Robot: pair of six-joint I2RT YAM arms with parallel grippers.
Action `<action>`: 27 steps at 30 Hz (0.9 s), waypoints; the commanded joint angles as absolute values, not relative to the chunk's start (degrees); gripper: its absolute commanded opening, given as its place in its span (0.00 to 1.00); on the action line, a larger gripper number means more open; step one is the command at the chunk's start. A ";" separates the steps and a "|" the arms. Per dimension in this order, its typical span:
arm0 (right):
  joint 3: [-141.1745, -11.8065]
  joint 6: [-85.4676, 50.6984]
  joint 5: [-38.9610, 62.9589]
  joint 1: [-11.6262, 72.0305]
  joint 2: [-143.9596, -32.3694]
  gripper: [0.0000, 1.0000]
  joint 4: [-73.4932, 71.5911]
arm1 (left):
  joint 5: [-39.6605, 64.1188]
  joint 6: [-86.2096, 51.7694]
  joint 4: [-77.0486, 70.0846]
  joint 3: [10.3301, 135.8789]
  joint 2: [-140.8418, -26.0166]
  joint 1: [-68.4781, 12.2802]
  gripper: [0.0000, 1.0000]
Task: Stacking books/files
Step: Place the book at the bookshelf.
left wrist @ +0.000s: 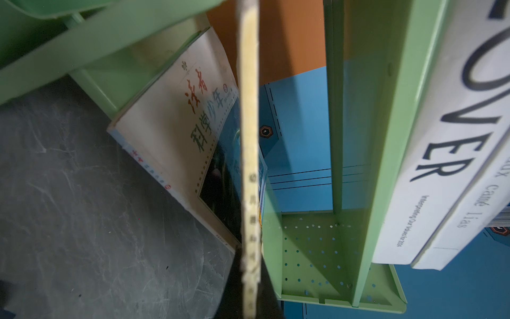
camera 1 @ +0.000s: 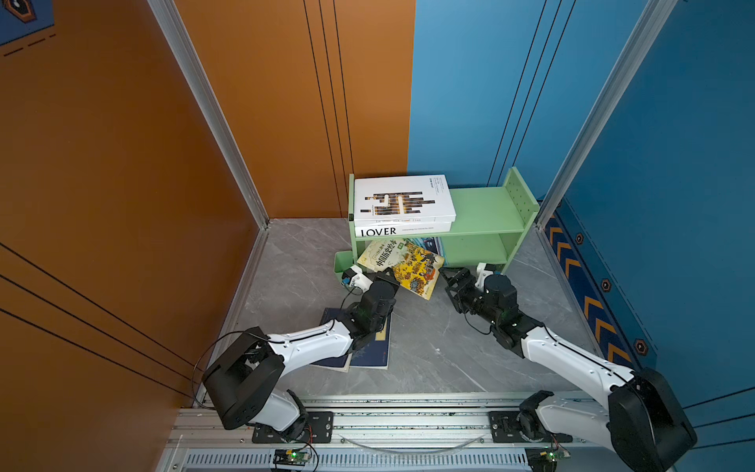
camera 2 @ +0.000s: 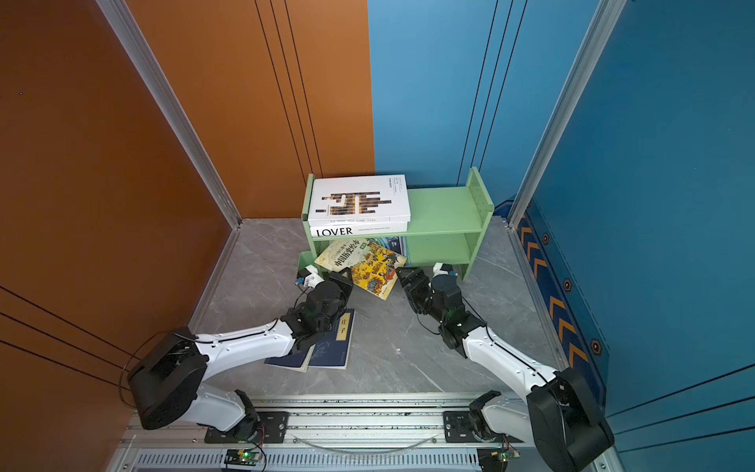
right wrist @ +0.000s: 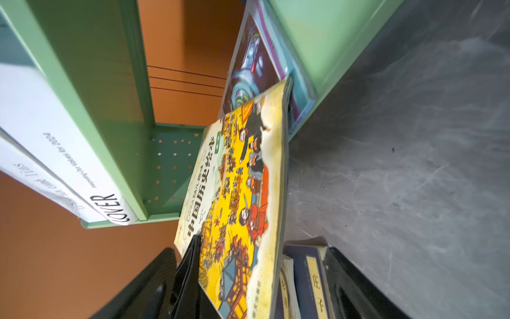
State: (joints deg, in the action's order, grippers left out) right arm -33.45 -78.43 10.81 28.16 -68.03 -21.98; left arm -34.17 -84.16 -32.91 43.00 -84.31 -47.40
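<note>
My left gripper [camera 1: 388, 274] [left wrist: 249, 259] is shut on the edge of the yellow illustrated picture book [camera 1: 404, 263] [right wrist: 242, 179], which hangs tilted in front of the green shelf [camera 1: 486, 212]. My right gripper [camera 1: 445, 278] [right wrist: 249, 250] is open, its jaws on either side of the book's opposite edge. The white book with brown-black bars [camera 1: 402, 200] lies on the thick white LOVER book [camera 1: 402, 231] on the top shelf. A thin light-blue book [left wrist: 179, 124] leans in the lower level. Two navy yellow-labelled books [camera 2: 331, 347] lie on the floor under my left arm.
A small green bin [camera 1: 341, 261] sits at the shelf's left foot. Orange and blue walls close in the grey marble floor [camera 1: 441, 347] on three sides. The right half of both shelf levels holds no books.
</note>
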 commanded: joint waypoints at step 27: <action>-31.59 -86.13 10.83 34.23 -74.30 0.25 -34.73 | -31.43 -86.61 -35.16 43.75 -84.76 -48.16 0.18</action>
